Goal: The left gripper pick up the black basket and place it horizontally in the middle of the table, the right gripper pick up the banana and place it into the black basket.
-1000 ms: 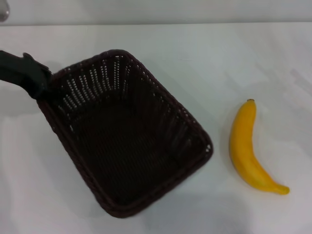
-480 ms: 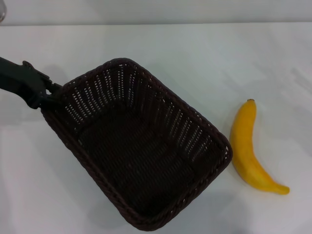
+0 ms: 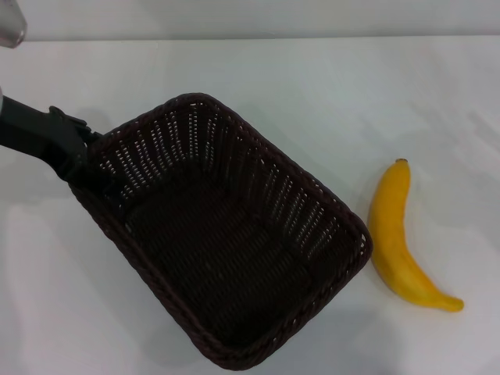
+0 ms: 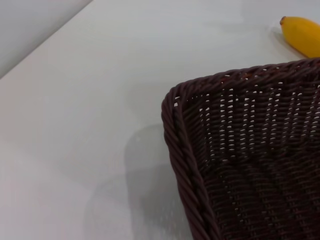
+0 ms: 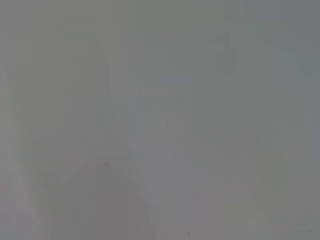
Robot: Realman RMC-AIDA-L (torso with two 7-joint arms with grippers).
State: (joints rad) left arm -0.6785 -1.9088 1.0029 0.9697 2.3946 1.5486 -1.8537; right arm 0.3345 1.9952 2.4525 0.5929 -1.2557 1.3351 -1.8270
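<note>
The black basket (image 3: 226,234) sits diagonally on the white table (image 3: 351,94), open side up, its far left corner toward my left gripper. My left gripper (image 3: 78,160) reaches in from the left edge and is open on the basket's rim at that corner. The left wrist view shows the basket's braided rim and slotted wall (image 4: 250,150) close up. The banana (image 3: 391,234) lies on the table just right of the basket, brown tip pointing away from me, apart from the basket. Its end also shows in the left wrist view (image 4: 302,35). My right gripper is out of view.
The right wrist view shows only a plain grey-white surface. A silver part of the left arm (image 3: 9,27) shows at the far left corner. The table's far edge (image 3: 250,37) runs along the top.
The basket swung and settled lower, its near end moving right toward the banana, then stayed put. My left gripper stayed on the rim and shifted slightly. The banana has not moved.
</note>
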